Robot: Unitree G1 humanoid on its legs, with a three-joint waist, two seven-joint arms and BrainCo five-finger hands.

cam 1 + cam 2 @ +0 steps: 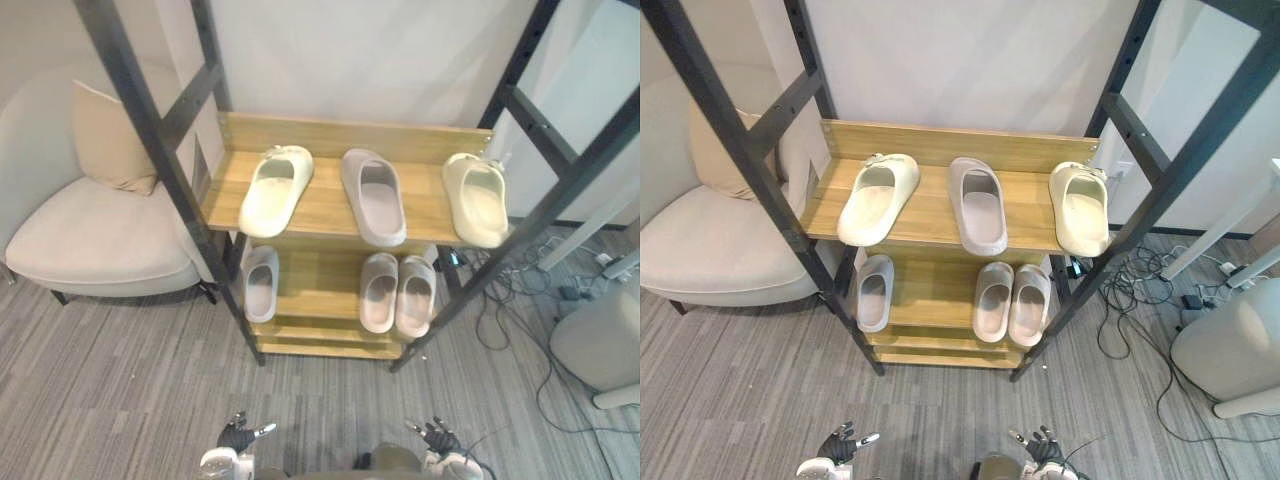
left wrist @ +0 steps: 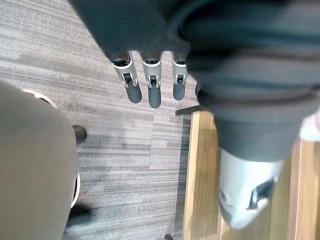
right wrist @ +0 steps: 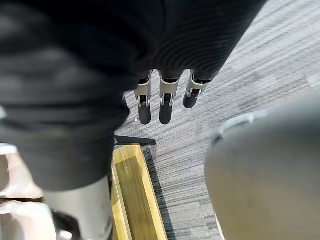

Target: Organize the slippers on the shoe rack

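A: Starting from the left, what stood where?

B: A cream upholstered armchair point(image 1: 90, 240) sat at the far left, just beside the pale wooden shoe rack with a black metal frame point(image 1: 350, 135). On its top shelf lay a cream foam slipper point(image 1: 277, 190), set at a slant. A grey foam slipper point(image 1: 373, 196) lay in the middle and a second cream slipper point(image 1: 477, 198) at the right end, all three apart from one another.

A: And the shelf below?

B: A lone grey slipper point(image 1: 260, 283) was at the left. To the right lay a pair of pale grey slippers point(image 1: 380, 292), side by side and touching. Right of the rack, a tangle of black cables point(image 1: 510, 300) lay on the grey striped carpet point(image 1: 120, 390).

A: The hands?

B: Both were low and near, well apart from the rack, with the left hand point(image 1: 237, 437) and the right hand point(image 1: 438, 437) over the carpet. In each wrist view the fingers were straight and relaxed, grasping nothing.

A: So how far along was the job?

B: Barely begun, I'd judge. Only the lower-right pair looked sorted. The two cream slippers were split by the grey one between them. That grey one probably belonged with the lone slipper below, though I couldn't be sure of the match. What remained was swapping slippers so that mates sat together, and no slipper was in either hand.
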